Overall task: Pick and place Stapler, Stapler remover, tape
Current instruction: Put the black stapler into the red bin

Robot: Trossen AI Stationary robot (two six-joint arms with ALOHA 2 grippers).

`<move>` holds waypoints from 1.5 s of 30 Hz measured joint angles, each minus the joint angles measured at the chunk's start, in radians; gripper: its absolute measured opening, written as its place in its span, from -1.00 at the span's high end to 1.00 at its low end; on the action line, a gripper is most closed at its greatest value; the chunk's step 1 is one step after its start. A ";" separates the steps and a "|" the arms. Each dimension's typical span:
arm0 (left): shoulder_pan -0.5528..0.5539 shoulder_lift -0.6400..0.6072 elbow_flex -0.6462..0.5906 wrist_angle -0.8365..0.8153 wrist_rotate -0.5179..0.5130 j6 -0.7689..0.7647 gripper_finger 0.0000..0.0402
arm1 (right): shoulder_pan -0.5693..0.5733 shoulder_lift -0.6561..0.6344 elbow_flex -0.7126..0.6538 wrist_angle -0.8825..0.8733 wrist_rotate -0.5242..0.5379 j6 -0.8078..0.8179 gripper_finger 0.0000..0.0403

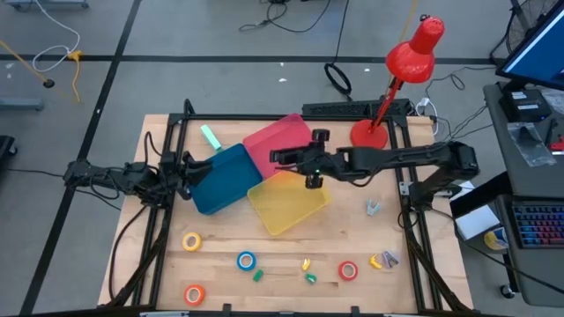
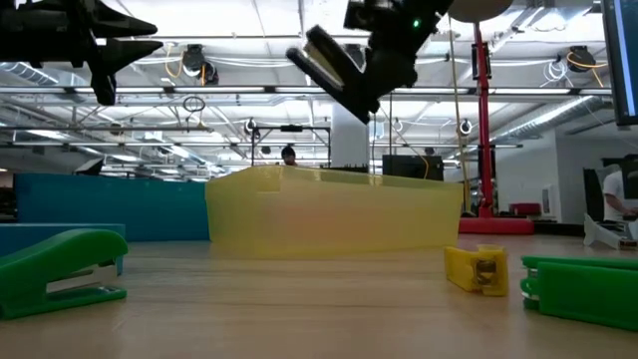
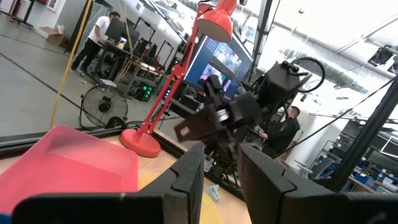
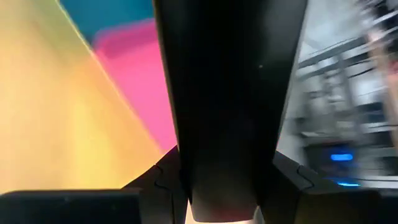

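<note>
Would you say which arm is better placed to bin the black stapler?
Right: the right gripper holds the black stapler above the red bin; the left gripper waits by the blue bin.

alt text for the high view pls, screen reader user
The right arm's pincer holds a black stapler above three touching plastic bins, pink, blue and yellow. The left pincer waits at the blue bin's edge. Four small tape rolls, yellow, blue, orange and red, lie along the wooden table's near side.
</note>
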 joint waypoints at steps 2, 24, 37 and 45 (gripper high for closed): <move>0.000 0.000 0.000 0.000 0.000 0.001 0.52 | -0.014 0.003 -0.004 -0.018 0.057 -0.119 0.36; 0.000 0.001 0.000 0.004 0.000 0.001 0.52 | -0.254 0.230 -0.003 0.117 -0.006 -0.780 0.36; 0.000 0.001 0.000 0.007 -0.027 0.005 0.52 | -0.273 0.220 0.074 0.012 -0.129 -0.795 0.36; 0.000 0.001 0.000 0.007 -0.027 0.005 0.52 | -0.281 0.244 0.216 -0.084 -0.272 -0.761 0.35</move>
